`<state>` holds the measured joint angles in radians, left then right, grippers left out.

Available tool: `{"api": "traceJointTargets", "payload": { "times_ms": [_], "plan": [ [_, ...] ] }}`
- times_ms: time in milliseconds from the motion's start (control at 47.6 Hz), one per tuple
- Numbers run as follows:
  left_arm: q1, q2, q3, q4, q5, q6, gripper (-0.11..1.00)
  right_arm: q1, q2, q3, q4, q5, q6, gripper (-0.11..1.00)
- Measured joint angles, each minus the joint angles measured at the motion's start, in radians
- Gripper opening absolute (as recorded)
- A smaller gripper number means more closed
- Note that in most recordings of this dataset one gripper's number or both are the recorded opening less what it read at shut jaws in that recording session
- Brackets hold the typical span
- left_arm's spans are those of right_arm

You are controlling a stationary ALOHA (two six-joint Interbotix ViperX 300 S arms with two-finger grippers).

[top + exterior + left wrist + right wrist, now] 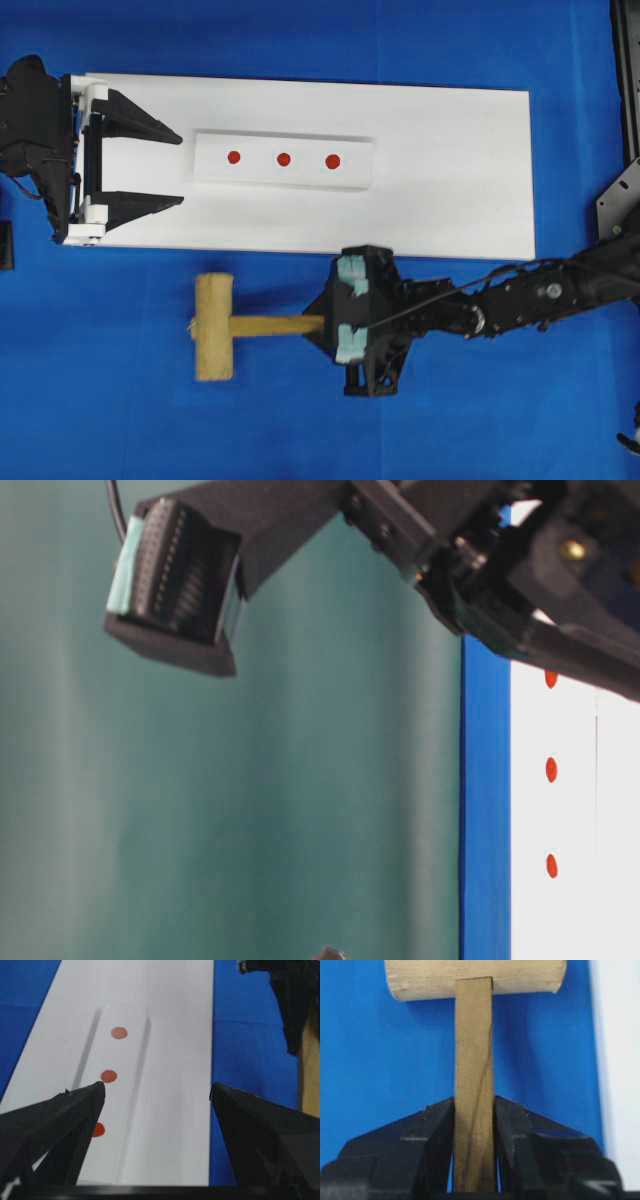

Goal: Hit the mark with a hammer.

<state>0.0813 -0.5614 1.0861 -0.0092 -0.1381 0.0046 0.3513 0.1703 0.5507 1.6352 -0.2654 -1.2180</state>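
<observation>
I have the right end effector [330, 326] clamped on the hammer [225, 327], its two fingers pressed against either flat side of the wooden handle near its free end. In the overhead view the hammer lies out over the blue worktop [120, 420], just below the long edge of the white board [450, 190], with the thick cylindrical head at the left and the handle running right into my grip. I cannot tell from these views whether the head rests on the worktop or is lifted off it. The wrist view confirms the handle sits squarely between the fingers, with the head crosswise beyond them. On the board sits a smaller white plate [285, 160] carrying three red dots [283, 159] in a row. My left end effector [140, 165] sits over the left end of the board with its fingers spread wide apart, holding nothing, pointing along the board toward the dots.
</observation>
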Motion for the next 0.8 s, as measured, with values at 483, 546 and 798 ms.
{"api": "traceJointTargets", "payload": {
  "times_ms": [483,546,798],
  "plan": [
    [-0.005,0.0,0.006,-0.002,0.0,-0.018,0.84,0.021,0.064,-0.035,0.051,0.0,0.002,0.09],
    [-0.005,0.0,0.006,-0.002,0.0,-0.02,0.84,0.021,0.066,-0.029,0.051,0.002,0.002,0.09],
    [-0.003,0.0,0.006,-0.002,0.0,-0.018,0.84,0.021,0.098,-0.015,0.052,0.037,0.0,0.09]
  ]
}}
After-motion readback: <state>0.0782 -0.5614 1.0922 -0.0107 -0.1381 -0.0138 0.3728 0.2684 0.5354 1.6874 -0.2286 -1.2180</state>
